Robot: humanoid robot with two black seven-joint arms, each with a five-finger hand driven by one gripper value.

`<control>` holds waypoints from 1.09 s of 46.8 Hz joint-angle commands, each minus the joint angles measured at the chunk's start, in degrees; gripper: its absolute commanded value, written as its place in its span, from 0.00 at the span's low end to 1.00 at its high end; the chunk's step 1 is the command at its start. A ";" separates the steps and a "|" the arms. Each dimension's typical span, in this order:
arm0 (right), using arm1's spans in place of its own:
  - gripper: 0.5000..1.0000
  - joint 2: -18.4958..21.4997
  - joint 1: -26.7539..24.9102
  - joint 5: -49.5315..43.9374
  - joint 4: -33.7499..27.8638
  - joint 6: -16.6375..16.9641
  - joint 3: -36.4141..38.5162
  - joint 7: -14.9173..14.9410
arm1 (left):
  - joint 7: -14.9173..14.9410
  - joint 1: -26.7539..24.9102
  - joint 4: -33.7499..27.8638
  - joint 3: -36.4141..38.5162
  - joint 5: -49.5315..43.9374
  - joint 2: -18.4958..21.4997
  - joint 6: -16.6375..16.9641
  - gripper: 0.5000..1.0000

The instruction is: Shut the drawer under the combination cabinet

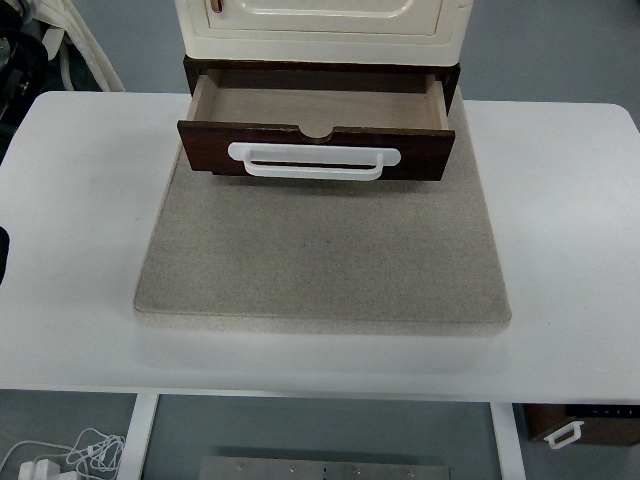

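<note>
Drawer (316,110) under cream cabinet (322,25) is pulled out, front panel well fwd of cabinet base, inside bare wood. Sits at far-centre of white table (80,200), on back edge of grey mat (322,250).

L to R:
- Far L edge: dark sliver (2,250) at table side, too little showing to ID. Dark gear (18,60) past table's far L corner; can't tell what.
- L hand: out of frame, finger state can't be told, so no hand-relative position for drawer.
- Below table, L: white cables (70,455) on floor.
- Centre: white bar handle (313,161) across dark brown drawer front, half-round notch in top edge above it.
- R hand: out of frame too, state unknown.
- Bottom R, below table: small dark box w/ white handle (578,427).
</note>
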 commanded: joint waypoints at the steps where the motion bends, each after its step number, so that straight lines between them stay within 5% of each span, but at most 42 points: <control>1: 0.90 0.00 0.02 -0.01 -0.03 0.00 0.00 0.00 | 0.01 -0.17 -2.39 -0.20 -0.09 1.75 -0.44 1.00; 19: 0.90 0.00 0.02 -0.01 -0.03 0.00 0.00 0.00 | 0.10 -5.26 -13.64 0.33 0.09 9.32 -0.62 1.00; 34: 0.90 0.00 0.02 -0.01 -0.03 0.00 0.00 0.00 | 0.45 -5.97 -25.42 1.73 0.35 9.41 -0.44 1.00; 51: 0.90 0.00 0.02 0.07 0.06 0.00 0.00 0.00 | 0.36 -5.97 -37.99 12.19 3.60 9.32 0.35 1.00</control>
